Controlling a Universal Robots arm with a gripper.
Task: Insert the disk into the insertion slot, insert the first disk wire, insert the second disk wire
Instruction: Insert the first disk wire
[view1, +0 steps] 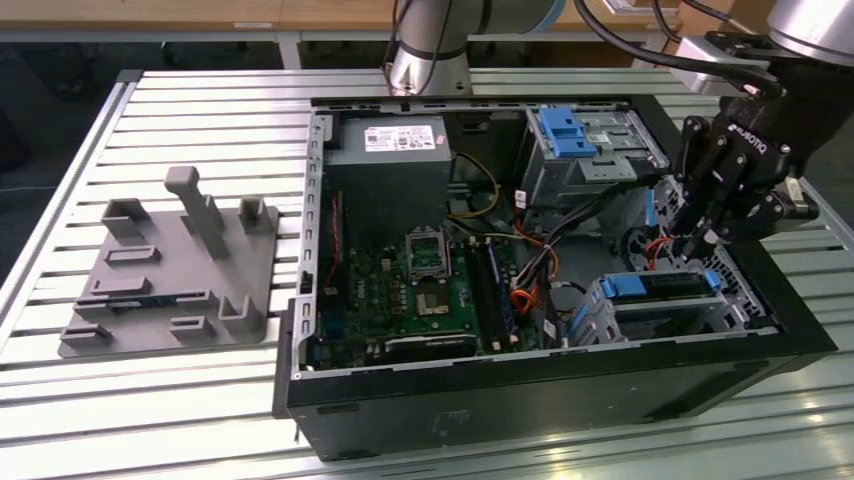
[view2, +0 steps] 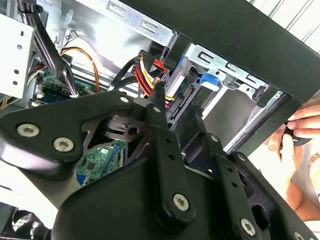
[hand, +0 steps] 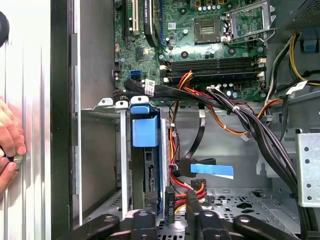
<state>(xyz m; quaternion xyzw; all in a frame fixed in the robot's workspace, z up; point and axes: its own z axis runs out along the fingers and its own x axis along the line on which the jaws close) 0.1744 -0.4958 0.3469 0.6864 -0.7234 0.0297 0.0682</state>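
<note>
The disk (hand: 145, 150), silver in a bright blue carrier, sits inside the insertion slot (hand: 122, 165), a low perforated metal cage at the near right of the open computer case (view1: 534, 390). In the exterior view the disk (view1: 654, 287) lies just below my gripper (view1: 697, 250). My gripper (hand: 172, 215) is at the disk's rear end, partly open, with its fingers (view2: 159, 107) on either side of a black plug (hand: 170, 207). Red, yellow and orange wires (view2: 146, 75) lead to that plug. I cannot tell which strand is the first disk wire.
A person's hand (hand: 7, 142) rests outside the case wall (view2: 295, 127). A taller cage with a blue bracket (view1: 577, 135) stands at the case's back. Black cable bundles (hand: 240, 112) cross above the slot. A grey fixture (view1: 174, 270) lies at the exterior view's left.
</note>
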